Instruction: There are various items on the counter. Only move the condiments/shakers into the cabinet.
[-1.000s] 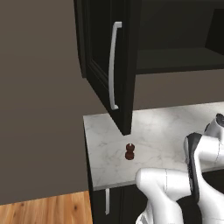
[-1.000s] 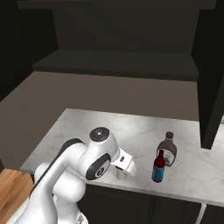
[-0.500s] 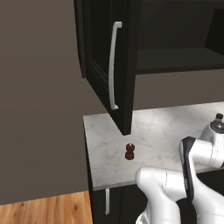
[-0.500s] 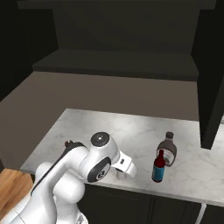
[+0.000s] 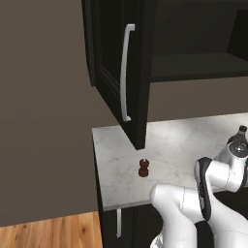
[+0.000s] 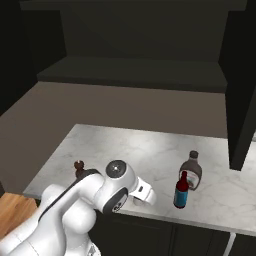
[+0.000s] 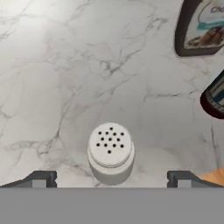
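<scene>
White shaker: the whitish shaker (image 7: 110,153) stands upright on the marble table (image 7: 65,65), seen from straight above in the hand view, its holed top facing the camera.
Pincer: the pincer (image 7: 111,180) hangs over the white shaker with its two tips spread wide, one on each side of it and touching nothing; it holds nothing.
Step in hand: my reading is a descent onto the white shaker for a first pick.
How to do it well: the shaker sits roughly midway between the tips, so a straight drop should suit; pinch the body below the flared top, since the taper may let it slip upward; lift plumb so it does not tip.
Neighbours of the white shaker: a brown bottle (image 6: 191,171) and a smaller red-topped bottle (image 6: 181,190) stand just beside each other, near the white shaker on one side; keep the open tips away from them on the way down.
Dark shaker: the red-brown knobbed shaker (image 5: 144,168) stands alone, well apart from the white shaker, near the table's other end below the cabinet door.
Cabinet: the black wall cabinet (image 5: 193,68) above the table has its door (image 5: 121,77) swung open; the shelf looks bare, though it is dark inside.
Progress: nothing is stored yet, by the look of it.
</scene>
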Available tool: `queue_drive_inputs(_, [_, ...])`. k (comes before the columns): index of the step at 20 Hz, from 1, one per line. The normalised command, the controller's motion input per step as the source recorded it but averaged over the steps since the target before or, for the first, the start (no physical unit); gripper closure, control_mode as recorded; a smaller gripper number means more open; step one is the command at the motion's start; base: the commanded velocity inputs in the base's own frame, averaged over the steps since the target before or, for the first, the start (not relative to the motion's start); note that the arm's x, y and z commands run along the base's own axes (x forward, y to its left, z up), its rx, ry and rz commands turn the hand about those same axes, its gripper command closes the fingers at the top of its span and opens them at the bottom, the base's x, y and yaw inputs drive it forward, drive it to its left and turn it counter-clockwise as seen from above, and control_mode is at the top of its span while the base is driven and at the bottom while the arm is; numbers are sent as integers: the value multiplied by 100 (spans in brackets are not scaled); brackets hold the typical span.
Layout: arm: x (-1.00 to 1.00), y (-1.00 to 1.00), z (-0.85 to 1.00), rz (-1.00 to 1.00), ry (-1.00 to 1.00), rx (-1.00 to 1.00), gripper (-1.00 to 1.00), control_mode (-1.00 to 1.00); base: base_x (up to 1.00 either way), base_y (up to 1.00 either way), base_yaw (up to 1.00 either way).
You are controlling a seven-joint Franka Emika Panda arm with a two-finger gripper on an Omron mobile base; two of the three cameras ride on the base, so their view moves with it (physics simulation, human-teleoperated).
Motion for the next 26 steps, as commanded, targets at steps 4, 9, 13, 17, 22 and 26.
queue_drive_inputs(4, [32,0,-22,0,-7,-3,-100,-100,0,0,0])
queue_drive_inputs(9, [31,0,-18,0,-3,-4,100,-100,0,0,0])
queue_drive_inputs(13, [1,0,-3,0,0,-1,100,-100,0,0,0])
queue_drive_inputs(17, [-4,1,71,1,-14,0,100,-100,0,0,0])
queue_drive_inputs(22, [-18,1,100,12,-35,-2,100,-100,0,0,0])
queue_drive_inputs(26, [-12,8,100,15,-37,-9,100,-100,0,0,0])
